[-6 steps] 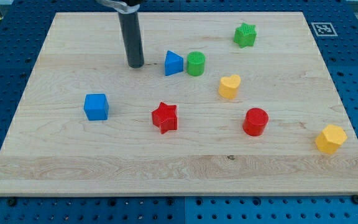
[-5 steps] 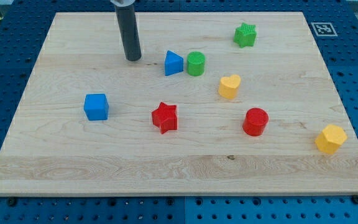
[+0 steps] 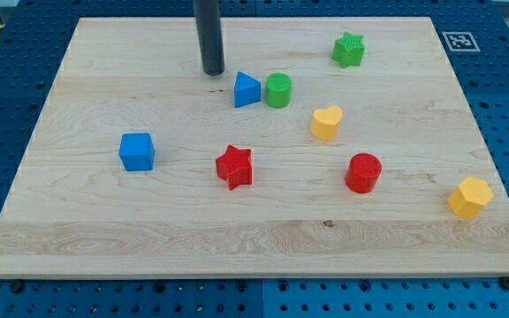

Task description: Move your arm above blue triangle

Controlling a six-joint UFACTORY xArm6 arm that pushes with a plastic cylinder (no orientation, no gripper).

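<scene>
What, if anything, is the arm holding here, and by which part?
Nothing is held. The arm ends in a bare rod; my tip rests on the board, up and to the view's left of the blue triangle, apart from it.

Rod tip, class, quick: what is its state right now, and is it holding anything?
My tip: no gripper to open or close, holding nothing; it sits apart from the blue triangle, toward the view's upper left.
</scene>
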